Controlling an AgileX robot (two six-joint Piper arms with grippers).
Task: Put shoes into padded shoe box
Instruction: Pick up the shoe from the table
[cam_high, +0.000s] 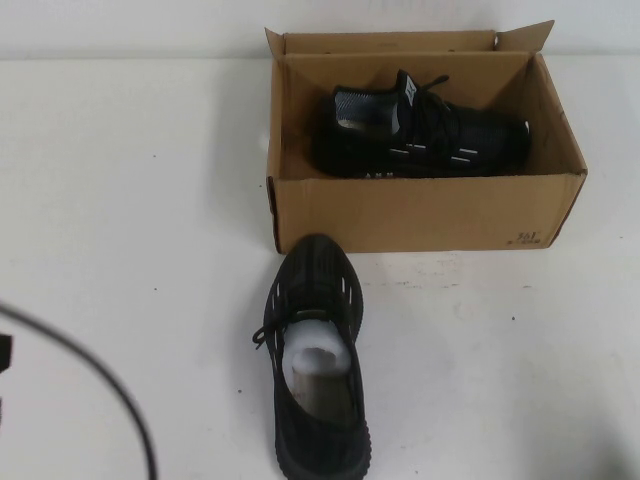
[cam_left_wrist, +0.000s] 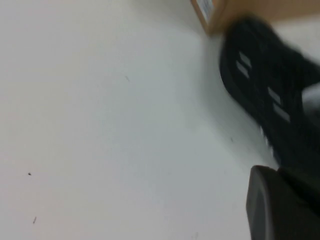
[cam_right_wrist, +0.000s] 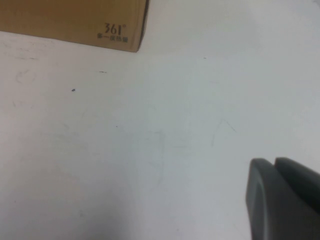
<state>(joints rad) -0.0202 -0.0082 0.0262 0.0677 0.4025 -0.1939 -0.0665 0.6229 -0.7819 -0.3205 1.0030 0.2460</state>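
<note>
Cardboard shoe box (cam_high: 420, 212) is already holding one sneaker (cam_high: 425, 135) while the second sneaker (cam_high: 318, 360) is lying on the worktop (cam_high: 120, 200) just before it, left end effector (cam_left_wrist: 280, 205) beside that shoe, right end effector (cam_right_wrist: 282, 197) near the box corner, both grippers shut and empty, so grasping mid-shoe seems wise.

One black sneaker (cam_high: 425, 135) sits upright inside the open brown box (cam_high: 420, 212); the other sneaker (cam_high: 316, 355) stands upright just before the box, toe toward it.
</note>
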